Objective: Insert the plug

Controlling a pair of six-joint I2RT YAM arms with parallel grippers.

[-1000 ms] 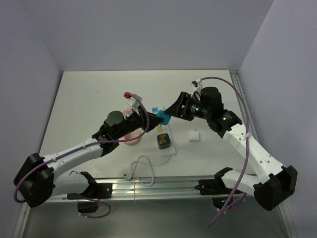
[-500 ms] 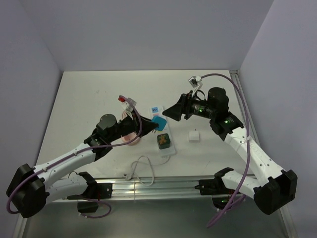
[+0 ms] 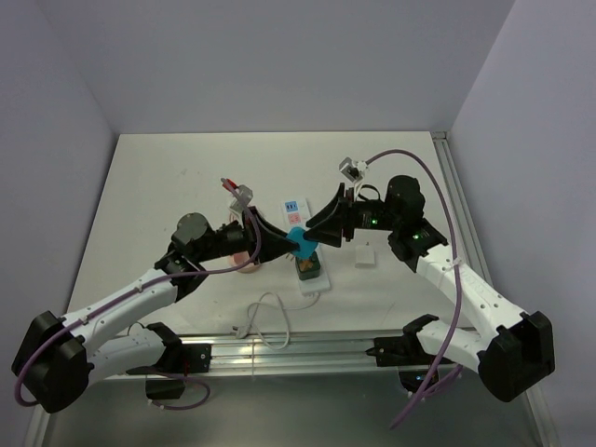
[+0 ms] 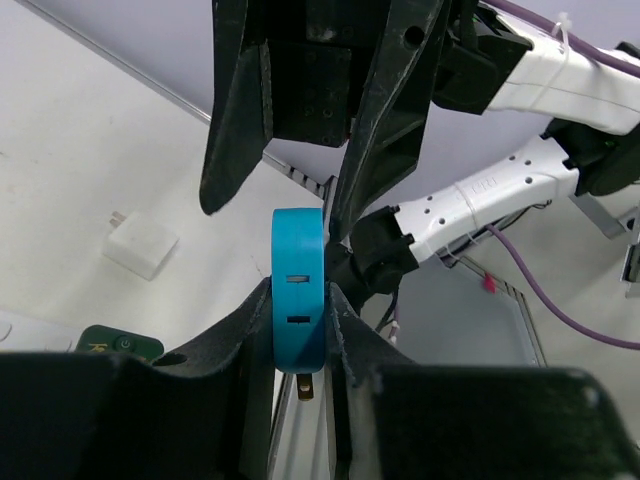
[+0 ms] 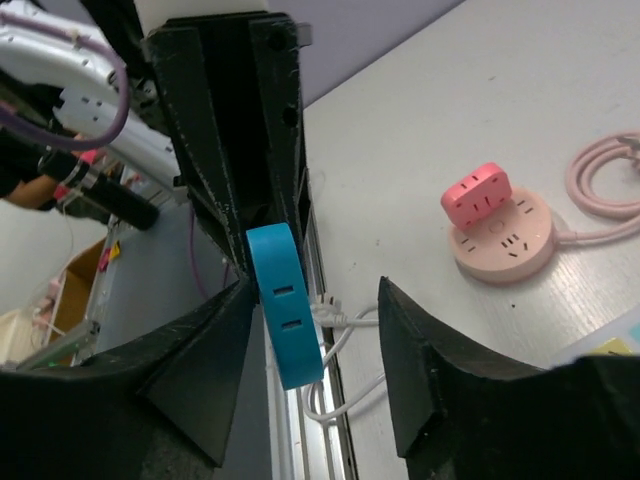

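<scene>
The flat blue plastic plug (image 4: 299, 250) is not yet inserted. The left gripper (image 4: 300, 305) is clamped on it over the long white power strip (image 3: 294, 210), mid-counter toward the near edge. The right gripper (image 5: 315, 288) is spread around the plug, apparently without touching it. Lining up and pushing home are left.

I'm running this from afar in what looks like a robotics lab test cell: a bare white table (image 3: 168, 186) boxed in by plain pale walls (image 3: 279, 65) across the top and sides of the frame. An aluminium rail (image 3: 307, 349) runs along the bottom edge, and purple cables (image 3: 404, 153) trail loose.
</scene>
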